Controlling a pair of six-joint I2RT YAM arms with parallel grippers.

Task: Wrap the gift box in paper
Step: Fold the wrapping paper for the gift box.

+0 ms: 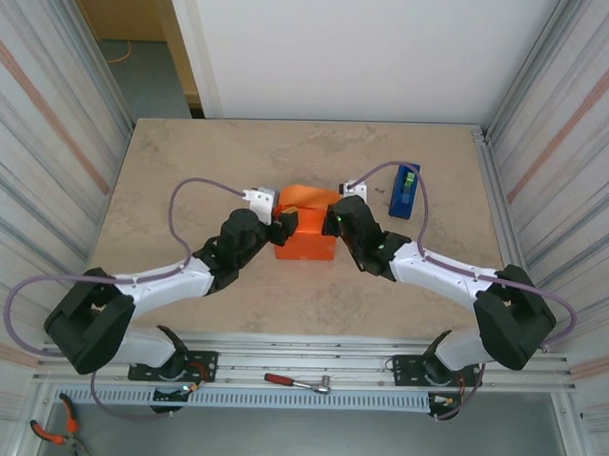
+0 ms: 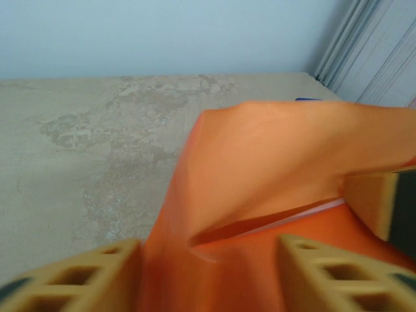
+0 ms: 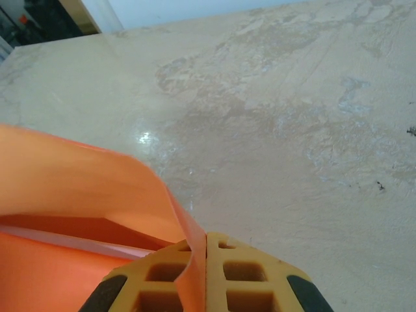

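Honestly, the paper point(image 1: 306, 246) is the tricky bit here. It's thin, floppy and light, it looks like it'll crease or tear if yanked, and it's probably a bit slick. Best bet is to pinch it by a free edge or corner flap, not mid-sheet, and pull gently so it lies tight over the box. The gift box point(image 2: 311, 212) should be light and stiff enough to fold against, but it could easily slide on the table point(image 1: 186, 174) if one side pulls harder.

Where things are: the box sits mid-table, mostly buried in the orange sheet, with just a pale sliver peeking out under a raised flap. The right gripper point(image 3: 207, 246) has its fingers closed flat on the edge of that flap, at the bundle's right end. The left gripper point(image 2: 208, 252) is at the left end, fingers spread wide with paper between them; can't tell if they actually press on it. The blue tape dispenser point(image 1: 405, 189) stands off to the right, apart.
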